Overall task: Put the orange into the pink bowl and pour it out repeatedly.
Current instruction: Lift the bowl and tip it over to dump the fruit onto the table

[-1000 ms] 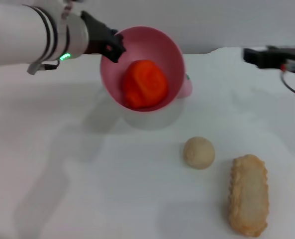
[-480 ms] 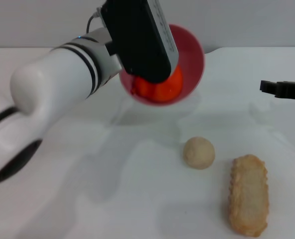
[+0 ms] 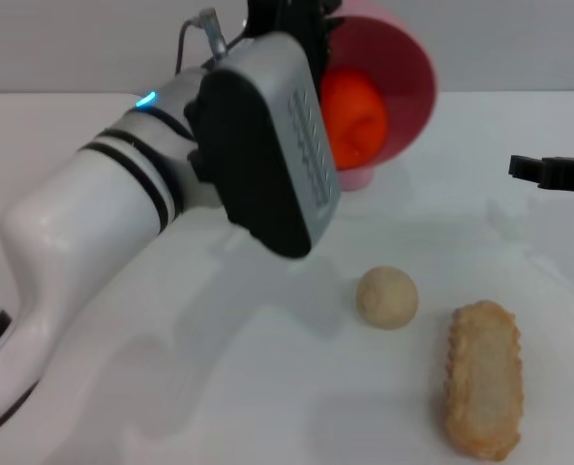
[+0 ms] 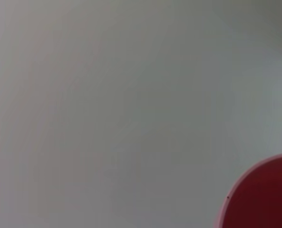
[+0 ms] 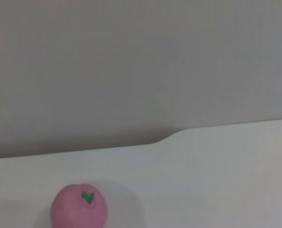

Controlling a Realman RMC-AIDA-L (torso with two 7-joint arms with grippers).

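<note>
Left gripper [image 3: 301, 24] raised above table [image 3: 170, 387], clamped on pink bowl [image 3: 403, 77] rim, bowl tipped sideways, orange [image 3: 354, 116] inside. Right gripper [image 3: 543, 172] parked far right, empty, finger opening unreadable.

A plain white surface [image 3: 170, 387] fills most of the head view, smooth and matte, with soft grey shadows lying across its left and middle parts. Behind it stands a bare grey wall [image 3: 519, 44], without marks, windows or fittings. The right wrist view shows the same wall [image 5: 141, 66] meeting the surface [image 5: 217, 180] along a faintly shadowed edge that steps slightly upward partway along. The light is even and diffuse, throwing no hard-edged shadows.
</note>
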